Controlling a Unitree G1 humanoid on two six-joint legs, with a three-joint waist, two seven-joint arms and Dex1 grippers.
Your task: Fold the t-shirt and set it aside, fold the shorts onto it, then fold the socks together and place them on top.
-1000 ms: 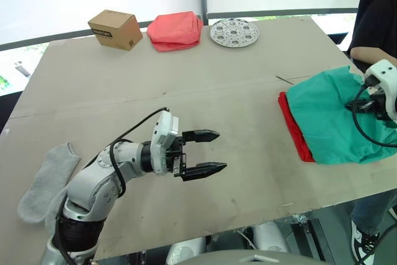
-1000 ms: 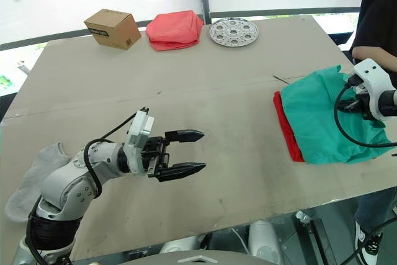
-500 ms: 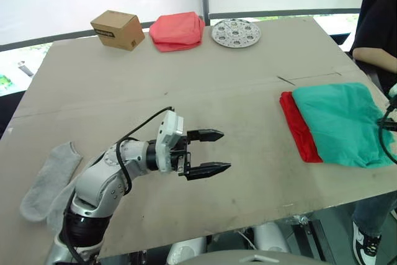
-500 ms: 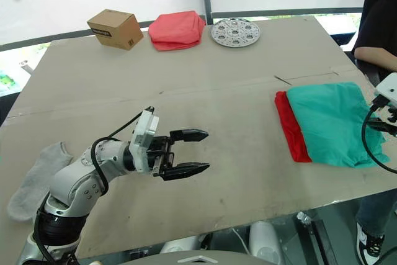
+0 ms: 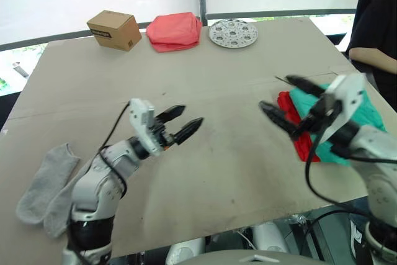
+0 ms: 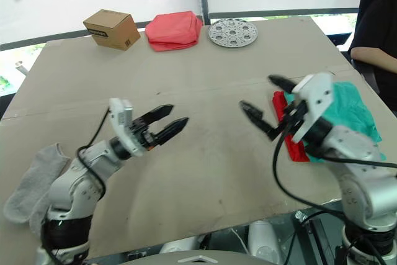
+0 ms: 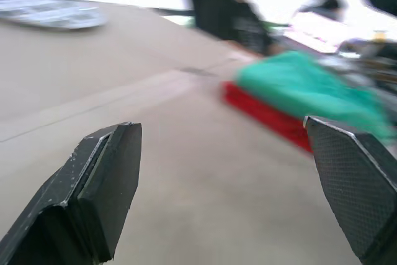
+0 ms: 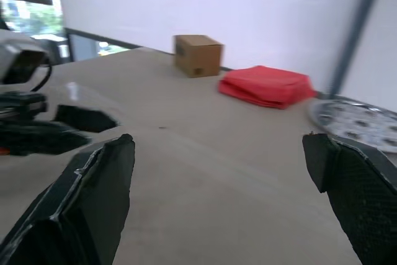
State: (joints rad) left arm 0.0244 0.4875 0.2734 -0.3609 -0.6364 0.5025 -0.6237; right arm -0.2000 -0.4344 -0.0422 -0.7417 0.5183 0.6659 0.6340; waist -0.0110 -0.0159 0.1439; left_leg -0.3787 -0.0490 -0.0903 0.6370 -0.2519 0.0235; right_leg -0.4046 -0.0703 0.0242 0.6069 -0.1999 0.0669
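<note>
Teal shorts point(image 6: 347, 113) folded atop red t-shirt point(image 6: 280, 108) at right; grey socks point(image 5: 46, 187) flat, front-left

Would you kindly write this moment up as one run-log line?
left gripper: open, empty | right gripper: open, empty | shorts: on t-shirt | socks: unfolded, table's left

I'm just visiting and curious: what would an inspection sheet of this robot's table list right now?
Surface: tan table, seam across it.
Job's things: shorts folded on t-shirt at the right; socks flat at the left edge.
Clutter: cardboard box, salmon-pink folded cloth, round metal plate along the far edge.
Grippers: left gripper and right gripper open, empty, above the table.
Cables: black ones on both arms.
Surroundings: person seated beyond the right edge.
</note>
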